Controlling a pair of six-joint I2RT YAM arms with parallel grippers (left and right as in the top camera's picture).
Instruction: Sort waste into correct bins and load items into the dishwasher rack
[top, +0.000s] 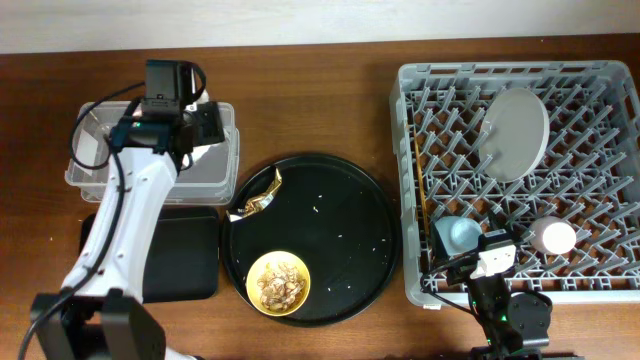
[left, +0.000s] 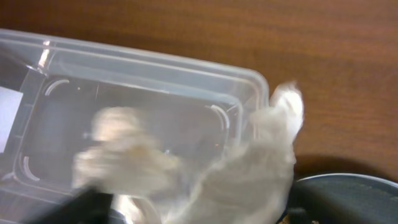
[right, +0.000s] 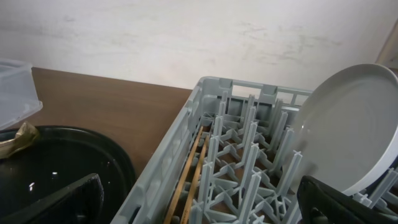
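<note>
Your left gripper (top: 203, 128) hangs over a corner of the clear tub (left: 124, 74). The tissue (left: 249, 174) is bunched between its fingers and drapes out past the tub's rim. The view is too blurred for you to tell whether the jaws pinch it. Your right gripper (right: 200, 186) has its jaws spread wide. Straight ahead of them sits the rack (right: 165, 168), with the 2 chopsticks (right: 186, 171) lying just inside its near wall. The plate (right: 348, 124) stands on edge to their right. The wrapper (right: 15, 140) lies far to their left on the round tray (right: 62, 155).
</note>
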